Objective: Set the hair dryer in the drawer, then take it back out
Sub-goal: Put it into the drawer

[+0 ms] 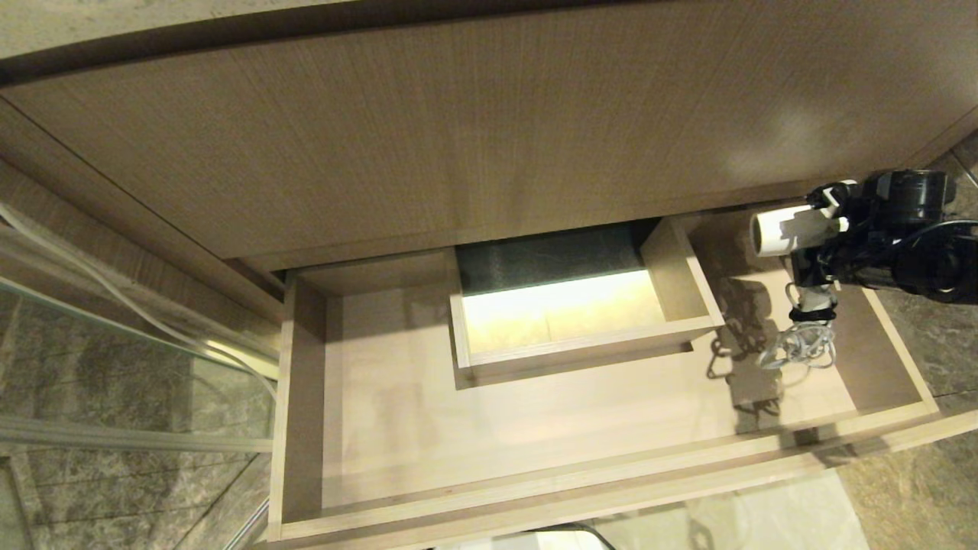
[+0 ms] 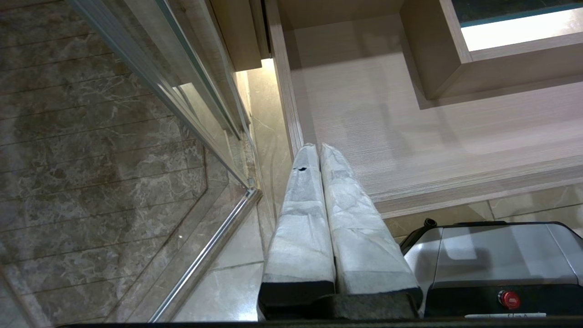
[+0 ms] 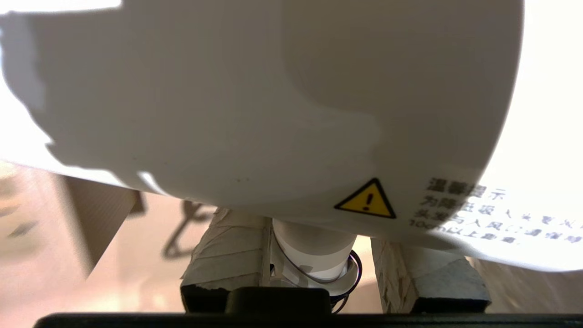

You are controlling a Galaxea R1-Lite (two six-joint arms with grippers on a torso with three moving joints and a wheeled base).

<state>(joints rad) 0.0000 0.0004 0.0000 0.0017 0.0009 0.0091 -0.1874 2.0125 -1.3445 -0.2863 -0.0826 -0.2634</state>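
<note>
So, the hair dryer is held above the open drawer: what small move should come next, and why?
Probably lower it straight down. The right end effector grips the hair dryer by its handle over the right end of the drawer; the cord hangs towards the drawer floor, and the boxed cut-out lies to the side, apart.

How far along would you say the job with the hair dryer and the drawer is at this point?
Done: the drawer stands pulled open. In hand: the right gripper holds the white hair dryer above the drawer's right end, its coiled cord hanging down toward the drawer floor. Whether this is the way in or back out cannot be told. The left gripper is parked at the drawer's left front corner.
</note>
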